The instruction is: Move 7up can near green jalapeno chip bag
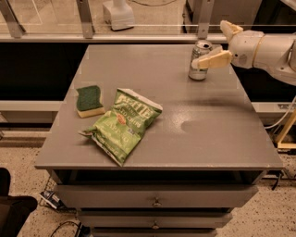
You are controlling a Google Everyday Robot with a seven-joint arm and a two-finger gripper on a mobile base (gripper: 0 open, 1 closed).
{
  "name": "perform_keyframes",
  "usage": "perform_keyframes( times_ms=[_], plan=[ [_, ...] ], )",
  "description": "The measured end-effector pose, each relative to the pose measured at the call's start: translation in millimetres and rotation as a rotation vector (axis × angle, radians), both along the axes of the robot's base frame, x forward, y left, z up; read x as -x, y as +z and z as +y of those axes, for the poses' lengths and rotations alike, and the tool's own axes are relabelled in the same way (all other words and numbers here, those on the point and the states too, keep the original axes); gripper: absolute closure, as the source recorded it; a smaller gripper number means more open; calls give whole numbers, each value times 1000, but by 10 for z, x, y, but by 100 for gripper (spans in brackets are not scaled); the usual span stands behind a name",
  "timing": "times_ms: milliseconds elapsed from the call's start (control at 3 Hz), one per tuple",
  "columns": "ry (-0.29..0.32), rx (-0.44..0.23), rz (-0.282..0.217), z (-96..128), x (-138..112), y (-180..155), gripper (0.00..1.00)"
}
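Note:
The 7up can [199, 67] stands upright at the far right of the grey table [208, 134]. It is silver-grey with a shiny top. My gripper [210, 44] reaches in from the right at the can. Its fingers are spread open; the near finger [212, 59] lies across the can's front and the far finger [230, 28] points up behind it. The can is not clamped. The green jalapeno chip bag [122, 125] lies flat at the front left of the table, far from the can.
A green-and-yellow sponge [88, 100] lies left of the bag. A glass rail with metal posts [85, 18] runs behind the table. A white object [118, 14] stands beyond it. Drawers [157, 199] sit under the tabletop.

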State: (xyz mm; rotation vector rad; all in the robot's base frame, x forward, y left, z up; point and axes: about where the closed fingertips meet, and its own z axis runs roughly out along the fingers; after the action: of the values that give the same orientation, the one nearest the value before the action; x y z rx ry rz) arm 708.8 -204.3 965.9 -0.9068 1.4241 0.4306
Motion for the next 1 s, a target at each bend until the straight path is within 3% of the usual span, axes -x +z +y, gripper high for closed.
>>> perform_keyframes(
  times_ms=[1000],
  plan=[
    [16, -76, 76, 20, -274, -335, 0]
  ],
)
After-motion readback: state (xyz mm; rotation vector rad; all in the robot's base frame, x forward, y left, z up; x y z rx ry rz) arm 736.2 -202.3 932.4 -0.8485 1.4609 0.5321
